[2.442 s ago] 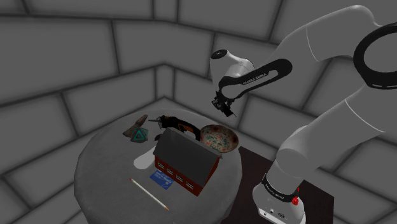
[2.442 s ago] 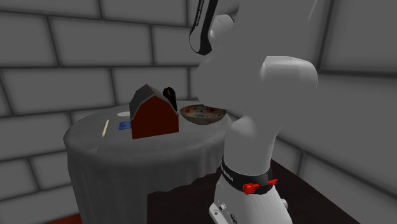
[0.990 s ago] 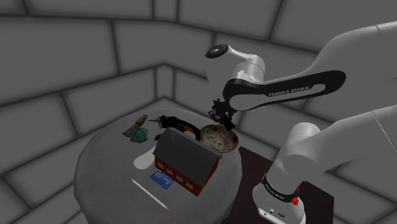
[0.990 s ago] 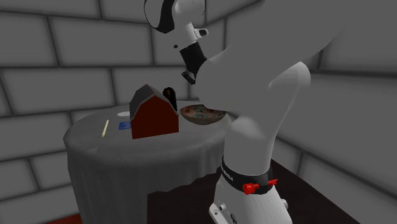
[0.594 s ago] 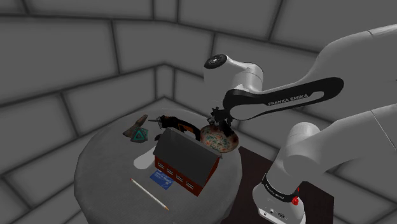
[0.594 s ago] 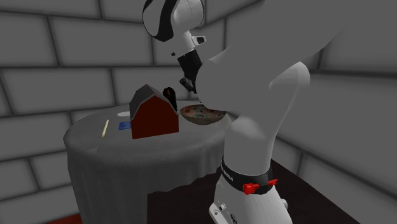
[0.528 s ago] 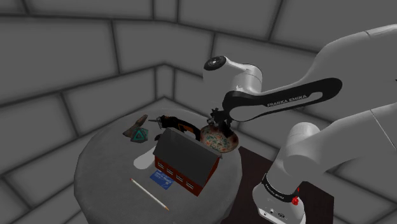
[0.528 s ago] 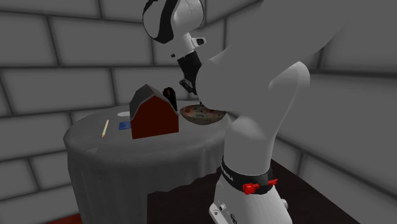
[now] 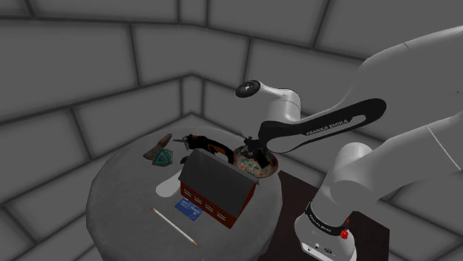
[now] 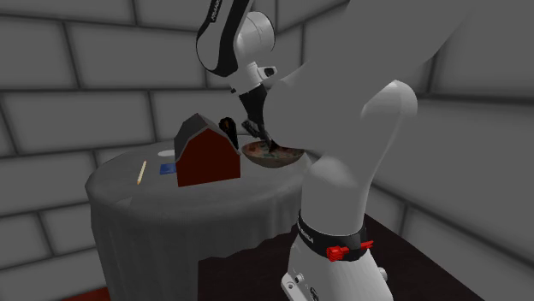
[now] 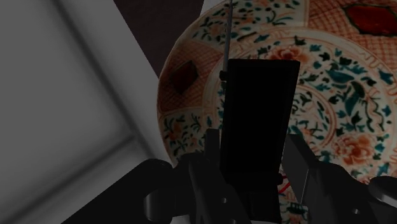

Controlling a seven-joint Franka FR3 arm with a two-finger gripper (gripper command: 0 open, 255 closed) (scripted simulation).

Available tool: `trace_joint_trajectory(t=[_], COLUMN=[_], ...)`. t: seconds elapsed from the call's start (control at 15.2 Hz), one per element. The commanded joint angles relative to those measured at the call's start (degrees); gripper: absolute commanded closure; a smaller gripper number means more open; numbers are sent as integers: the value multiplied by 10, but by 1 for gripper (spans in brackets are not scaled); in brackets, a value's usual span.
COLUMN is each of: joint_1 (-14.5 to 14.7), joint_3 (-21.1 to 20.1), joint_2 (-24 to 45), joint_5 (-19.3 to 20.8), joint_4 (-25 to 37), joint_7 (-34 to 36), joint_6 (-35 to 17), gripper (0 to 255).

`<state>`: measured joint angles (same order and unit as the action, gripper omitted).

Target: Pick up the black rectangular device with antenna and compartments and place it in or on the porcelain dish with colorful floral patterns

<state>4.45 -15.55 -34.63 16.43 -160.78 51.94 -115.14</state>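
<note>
One black rectangular device, gripped above a patterned dish.

One black rectangular device (image 11: 257,121) with a thin antenna (image 11: 228,38), clasped between the two black fingers of the hand (image 11: 254,159) and hanging over the inside of the floral dish (image 11: 331,89), which is red, teal and cream; whether it touches the dish cannot be told. Shoulder view: hand (image 9: 260,152) low over the floral dish (image 9: 268,172) at centre frame, on the right side of the round grey surface (image 9: 119,193). Same surface: one red barn-shaped house (image 9: 215,189) with a dark roof just beside the dish, one blue card (image 9: 189,209), one pencil (image 9: 174,225) at lower left, one black-and-orange tool (image 9: 204,142), one green object (image 9: 163,156). Second exterior view: hand (image 10: 261,132) above the floral dish (image 10: 275,156), right of the house (image 10: 205,156).
</note>
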Motion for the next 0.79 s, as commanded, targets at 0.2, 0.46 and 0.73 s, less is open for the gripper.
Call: trace_joint_trajectory(t=[0.2, 0.46, 0.73], joint_1=[-1, -1, -1], joint_3=[-1, -1, -1], joint_2=[3, 3, 3], joint_5=[1, 1, 1], joint_4=[-2, -2, -2], joint_7=[2, 2, 2], joint_6=[-5, -5, -5], gripper=[255, 0, 0])
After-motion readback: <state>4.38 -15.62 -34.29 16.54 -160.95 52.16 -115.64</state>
